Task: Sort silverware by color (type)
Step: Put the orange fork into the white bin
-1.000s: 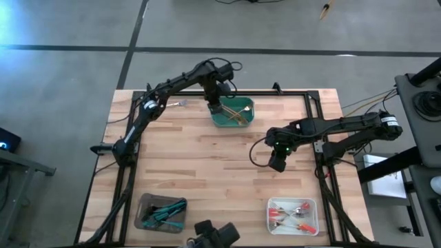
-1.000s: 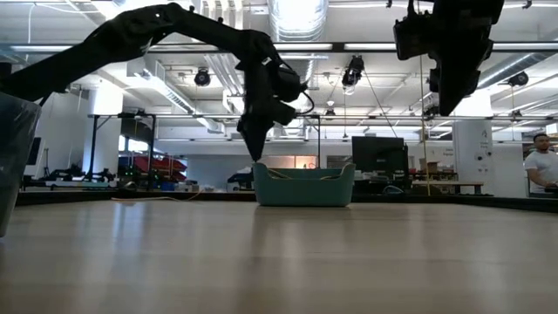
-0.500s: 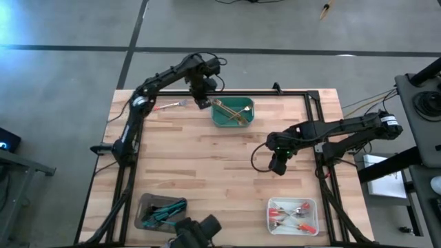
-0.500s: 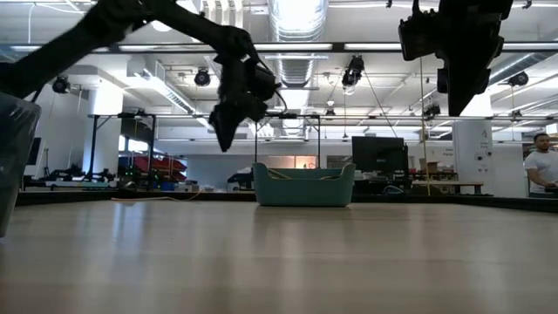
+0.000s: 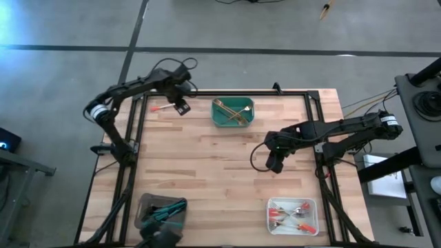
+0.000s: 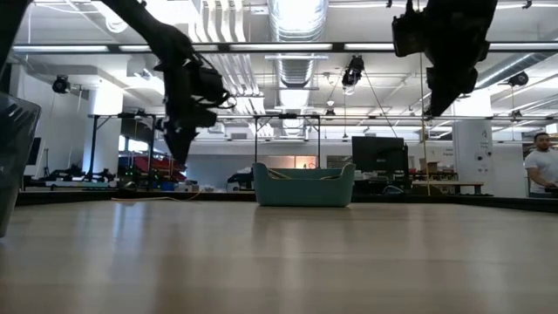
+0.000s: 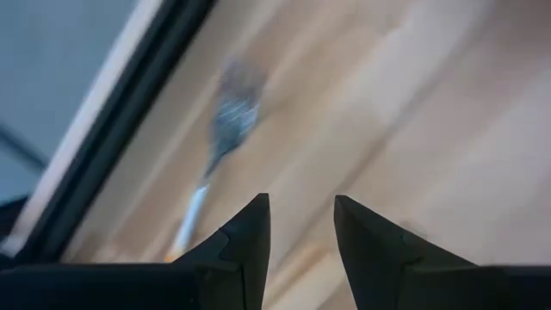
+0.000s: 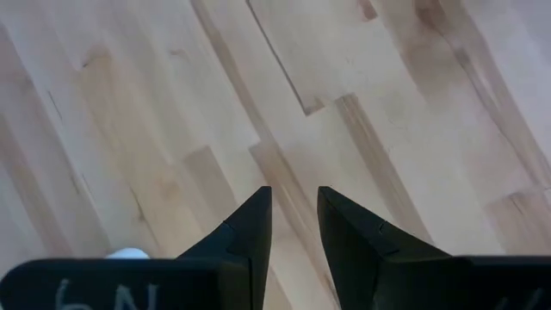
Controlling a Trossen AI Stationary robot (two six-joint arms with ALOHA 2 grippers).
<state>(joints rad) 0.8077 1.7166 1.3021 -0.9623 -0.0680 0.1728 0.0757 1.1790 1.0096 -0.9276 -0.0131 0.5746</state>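
Silverware sits in four places on the wooden table [image 5: 207,158]. One red-handled fork [image 5: 165,107] lies alone near the table's far left edge, its metal head blurred in the left wrist view [image 7: 231,112]. The green tray [image 5: 224,120] at the far middle holds at least three gold pieces [image 5: 230,110], crossed over each other; from table level only the tray's wall [image 6: 303,187] and a little gold above the rim can be seen. The grey tray [image 5: 143,210] at the near left corner holds a bundle of teal-handled pieces [image 5: 165,210], too tangled to count. The white tray [image 5: 272,222] at the near right holds red-handled pieces [image 5: 293,213], roughly four, though the exact number cannot be told.

Two arms are at work above the table. The left gripper [image 5: 181,108] hangs just beside the lone fork, between it and the green tray, its fingers [image 7: 245,237] spread a little apart with nothing between them and the fork ahead of the tips. The right gripper [image 5: 275,164] hovers over bare wood right of the table's middle, well apart from all three trays, its fingers [image 8: 250,228] also parted slightly and empty.

One person [image 6: 542,174] stands in the room beyond the table's right end.
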